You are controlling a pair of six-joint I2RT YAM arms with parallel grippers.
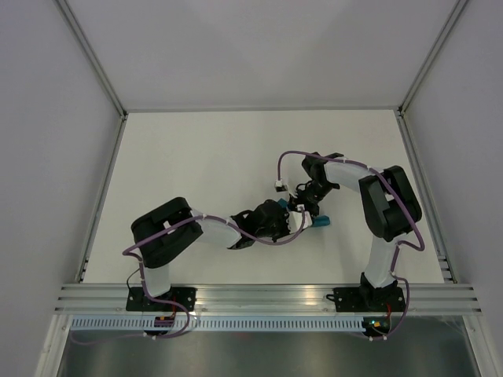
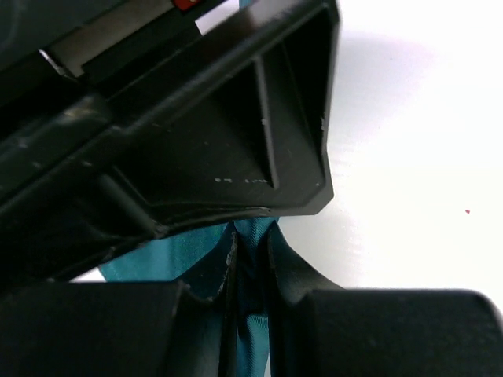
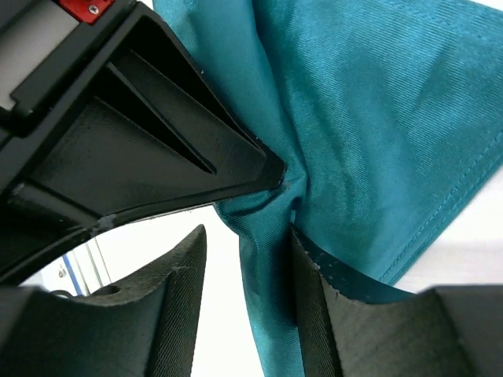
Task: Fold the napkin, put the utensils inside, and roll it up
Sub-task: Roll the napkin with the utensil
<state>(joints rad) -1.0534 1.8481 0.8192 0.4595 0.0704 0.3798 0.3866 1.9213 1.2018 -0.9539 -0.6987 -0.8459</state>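
Where it is bunched near the middle of the white table (image 1: 196,157), the dark teal soft cloth napkin (image 3: 377,118) is pinched by the left gripper (image 2: 250,239) while the right gripper (image 3: 287,200) is opening, with its folds between the fingers.

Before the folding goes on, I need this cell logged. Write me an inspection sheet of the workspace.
Surface: white table.
Job's things: teal napkin bunched between the arms, mostly hidden from above; utensils, nothing seen.
Clutter: nothing seen.
Grippers: left claw pinches napkin cloth; right claw is opening, with cloth between its fingers.
Cables: purple cables loop along both arms.
Surroundings: pale walls; aluminium rail at the near edge.
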